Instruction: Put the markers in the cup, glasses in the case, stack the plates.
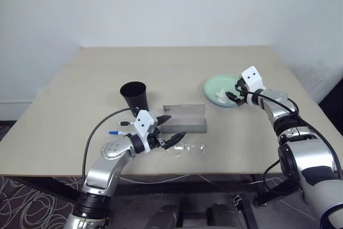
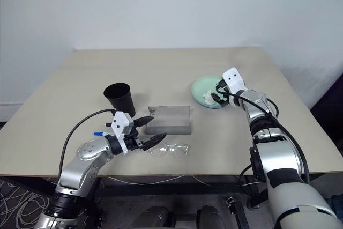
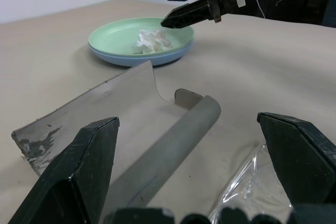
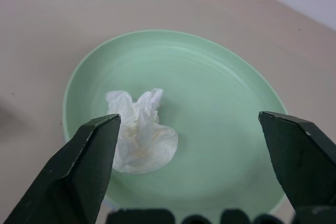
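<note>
We see the green plate (image 4: 210,103) stacked on the blue plate (image 3: 113,57) at the right side of the surface (image 1: 80,79), with a crumpled white scrap (image 4: 139,137) lying in it. Our right pincer (image 1: 234,94) hangs over the near rim of the plates, its fingers spread wide and gripping nothing.

The grey case (image 1: 185,119) lies open near the middle of the surface, its lid standing up at the back. The glasses (image 1: 187,149) lie on the surface just in front of the case, outside it. Our left pincer (image 1: 170,130) sits just beside the case's left end, fingers wide apart and empty.

The black cup (image 1: 134,96) stands upright, left of the case. A blue-capped marker (image 1: 116,132) lies on the surface beside the left arm, in front of the cup.
</note>
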Available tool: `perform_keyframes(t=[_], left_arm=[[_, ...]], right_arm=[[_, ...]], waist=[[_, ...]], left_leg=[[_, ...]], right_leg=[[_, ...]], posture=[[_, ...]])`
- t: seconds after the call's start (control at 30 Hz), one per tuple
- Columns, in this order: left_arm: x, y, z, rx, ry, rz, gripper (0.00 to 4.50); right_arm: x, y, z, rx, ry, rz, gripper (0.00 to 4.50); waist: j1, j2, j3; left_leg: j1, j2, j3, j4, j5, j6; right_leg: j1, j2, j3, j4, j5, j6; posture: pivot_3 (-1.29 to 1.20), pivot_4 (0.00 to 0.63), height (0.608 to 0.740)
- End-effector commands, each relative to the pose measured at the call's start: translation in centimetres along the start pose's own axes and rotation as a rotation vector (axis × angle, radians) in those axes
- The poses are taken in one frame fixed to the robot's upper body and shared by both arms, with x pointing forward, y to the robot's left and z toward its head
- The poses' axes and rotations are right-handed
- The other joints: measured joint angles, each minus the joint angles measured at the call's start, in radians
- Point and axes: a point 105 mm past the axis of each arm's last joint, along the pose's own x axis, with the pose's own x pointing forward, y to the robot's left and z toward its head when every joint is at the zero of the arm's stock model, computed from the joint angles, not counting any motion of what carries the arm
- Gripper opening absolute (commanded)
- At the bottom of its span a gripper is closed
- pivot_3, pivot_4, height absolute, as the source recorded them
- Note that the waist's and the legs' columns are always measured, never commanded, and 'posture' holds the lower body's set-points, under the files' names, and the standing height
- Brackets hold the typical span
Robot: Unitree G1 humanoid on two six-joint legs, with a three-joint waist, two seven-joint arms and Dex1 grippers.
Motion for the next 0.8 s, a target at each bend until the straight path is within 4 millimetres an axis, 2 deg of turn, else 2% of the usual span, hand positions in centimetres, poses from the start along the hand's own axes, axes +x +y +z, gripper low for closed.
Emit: perform_keyframes(t=[0.03,0.27,0.5,0.8], left_arm=[[-0.1,0.3,1.9,0.05,-0.026,-0.045,4.5],[0.0,0.3,2.1,0.111,0.148,-0.297,4.5],[-0.1,1.2,1.5,0.186,0.37,-0.507,4.5],[1.9,1.7,1.1,0.366,0.531,-0.721,4.5]], right_arm=[[-0.9,0.4,1.5,-0.024,-0.115,0.089,4.39],[-4.3,4.9,-0.6,-0.132,-0.2,0.406,4.39],[-5.1,6.5,-0.5,-0.105,-0.24,0.446,4.39],[-7.2,9.6,-0.8,-0.02,-0.275,0.575,4.39]], waist=[[0.001,0.0,0.0],[0.0,0.0,0.0],[-0.023,0.001,0.0],[-0.015,0.0,0.0]], left_leg=[[0.0,0.001,0.0,0.0,0.0,-0.001],[0.0,0.003,0.0,0.002,0.001,-0.003],[0.0,0.004,0.001,0.006,0.001,-0.002],[-0.002,0.004,0.0,0.006,0.001,-0.002]], right_leg=[[0.0,0.001,0.0,0.0,0.0,0.0],[0.001,0.002,-0.002,0.001,-0.001,0.001],[0.001,0.003,-0.001,0.003,0.001,0.002],[0.0,0.003,-0.002,0.0,0.001,0.003]], posture=[[0.0,0.0,0.74],[0.0,0.0,0.74],[0.0,0.0,0.74],[0.0,0.0,0.74]])
